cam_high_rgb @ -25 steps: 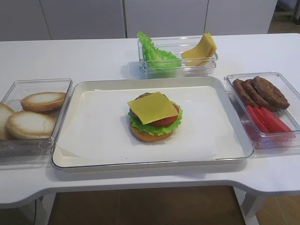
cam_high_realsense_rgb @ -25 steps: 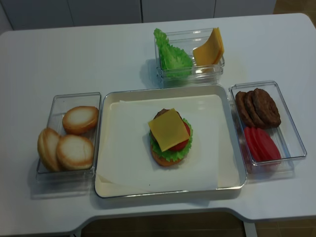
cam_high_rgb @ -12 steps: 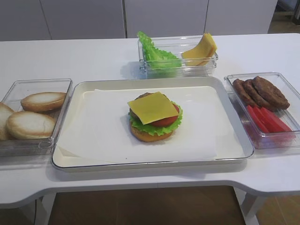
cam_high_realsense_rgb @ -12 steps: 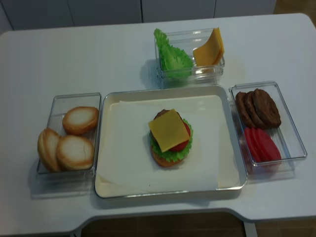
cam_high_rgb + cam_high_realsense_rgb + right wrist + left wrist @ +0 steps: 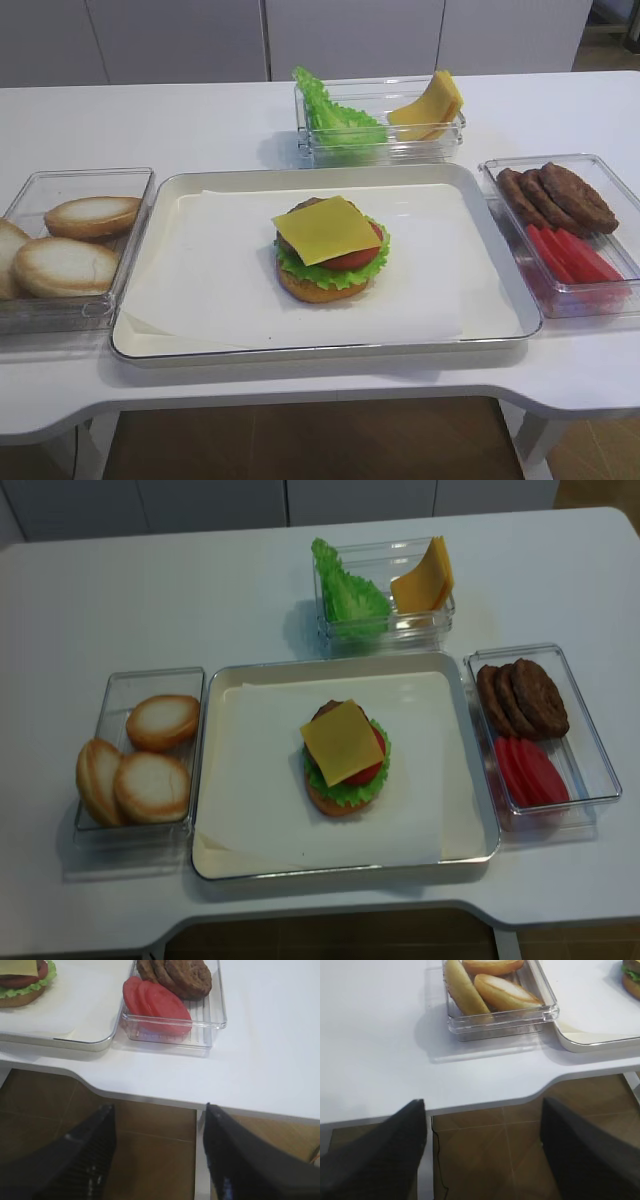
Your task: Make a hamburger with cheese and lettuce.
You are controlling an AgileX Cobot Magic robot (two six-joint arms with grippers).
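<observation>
The hamburger (image 5: 330, 262) stands mid-tray on white paper: tan bun base, frilly green lettuce (image 5: 350, 274), red tomato and brown patty. A single square yellow cheese slice (image 5: 325, 228) lies flat on top. The stack also shows in the realsense view (image 5: 345, 765), at the top left of the right wrist view (image 5: 20, 982) and at the top right edge of the left wrist view (image 5: 632, 977). Neither gripper shows in the exterior views. My right gripper (image 5: 159, 1110) and my left gripper (image 5: 482, 1105) are open and empty, both off the table's front edge above the floor.
The metal tray (image 5: 330, 350) lies at the centre. A clear box of bun halves (image 5: 70, 240) stands to its left. A box of patties and tomato slices (image 5: 565, 220) stands to its right. A box with loose lettuce and a cheese pile (image 5: 380, 120) stands behind it.
</observation>
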